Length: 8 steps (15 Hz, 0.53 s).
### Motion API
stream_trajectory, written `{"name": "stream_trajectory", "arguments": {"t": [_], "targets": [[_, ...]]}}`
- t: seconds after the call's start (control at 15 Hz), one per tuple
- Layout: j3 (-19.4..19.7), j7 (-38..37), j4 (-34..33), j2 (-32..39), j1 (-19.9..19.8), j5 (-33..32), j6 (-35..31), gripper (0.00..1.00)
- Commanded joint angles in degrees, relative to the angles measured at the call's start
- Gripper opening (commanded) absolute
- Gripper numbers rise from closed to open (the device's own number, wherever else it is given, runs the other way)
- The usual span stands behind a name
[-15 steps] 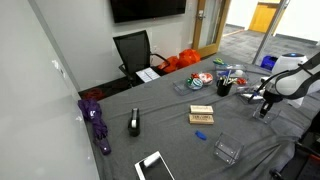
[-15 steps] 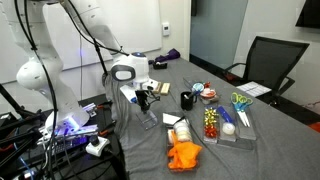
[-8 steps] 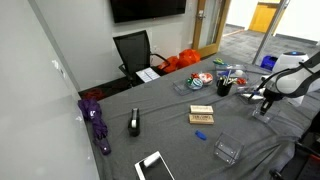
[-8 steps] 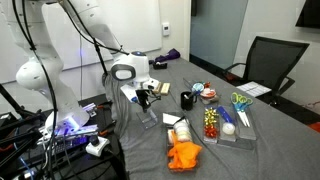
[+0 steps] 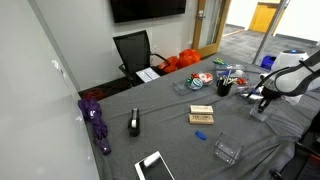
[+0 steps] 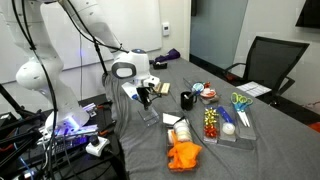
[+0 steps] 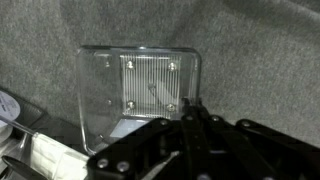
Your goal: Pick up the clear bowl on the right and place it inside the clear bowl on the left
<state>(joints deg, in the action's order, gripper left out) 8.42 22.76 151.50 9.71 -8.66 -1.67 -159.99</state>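
A clear square bowl (image 7: pixel 140 85) lies on the grey cloth right under my gripper; it also shows in both exterior views (image 5: pixel 262 111) (image 6: pixel 150 118). My gripper (image 7: pixel 190 108) (image 5: pixel 261 100) (image 6: pixel 146 100) has its fingers closed together at the bowl's near right rim, pinching the thin wall. A second clear bowl (image 5: pixel 228 152) sits apart, near the table's front edge in an exterior view. I cannot tell whether the held bowl still touches the cloth.
A black cup (image 5: pixel 224 88) (image 6: pixel 187 100), a wooden block (image 5: pixel 202 114), a blue pen (image 5: pixel 201 135), a black tape dispenser (image 5: pixel 134 123), a purple thing (image 5: pixel 97 122) and a tablet (image 5: pixel 155 166) lie on the table. An orange cloth (image 6: pixel 184 155) and a cluttered tray (image 6: pixel 228 125) lie nearby.
My gripper has shifted very slightly with the bowl's rim between its fingers. Nothing else on the table has moved.
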Motion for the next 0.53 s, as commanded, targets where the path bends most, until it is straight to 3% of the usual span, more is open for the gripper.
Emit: {"name": "stream_trajectory", "arguments": {"t": [0.0, 0.47], "targets": [[-1.6, -2.9, 1.3, -3.1, 0.2, -0.6, -0.1, 0.01], [-3.1, -14.5, 1.1, -7.5, 5.1, -7.0, 3.9, 0.01]]}}
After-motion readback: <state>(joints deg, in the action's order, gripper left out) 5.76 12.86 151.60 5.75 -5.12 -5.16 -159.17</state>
